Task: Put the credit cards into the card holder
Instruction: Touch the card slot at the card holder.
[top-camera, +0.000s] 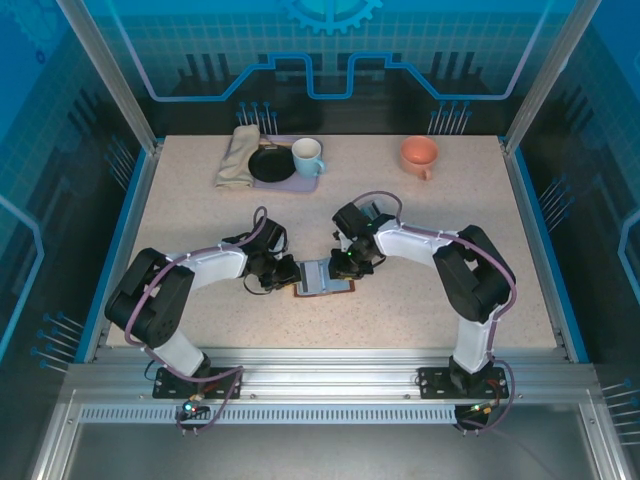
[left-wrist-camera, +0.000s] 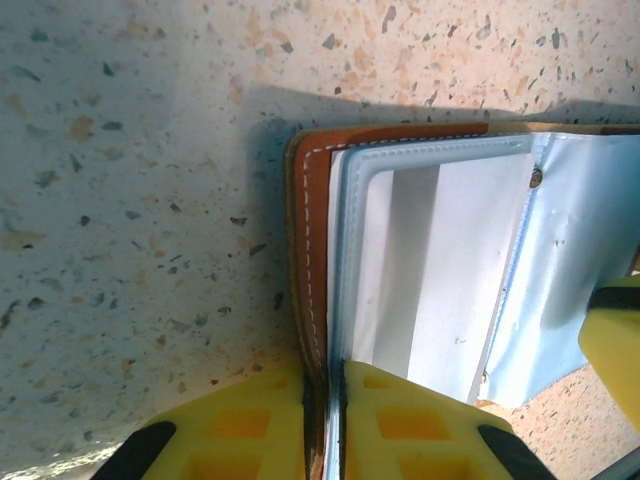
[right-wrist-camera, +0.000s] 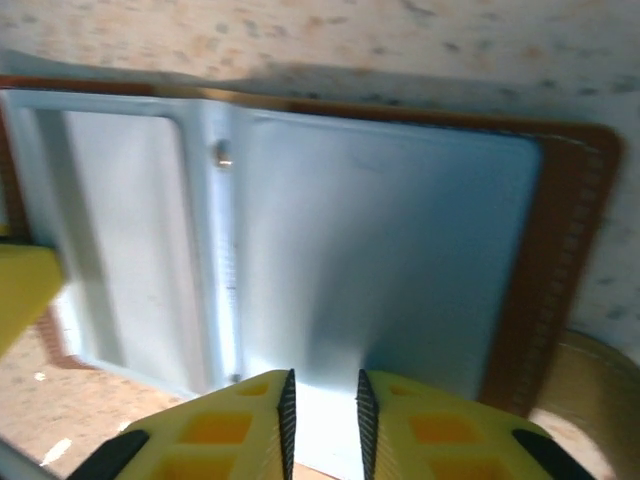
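The card holder is laid open at the middle of the counter. Its brown 9 o'clock edge is clenched by the left end effector. The right end effector is set at the 3 o'clock side, jaws narrowly parted over the pale sleeve; a grip cannot be told. Bare counter is left toward 12 and 6 o'clock.

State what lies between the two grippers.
The open brown leather card holder, left gripper and right gripper at its opposite edges, in the top external view.
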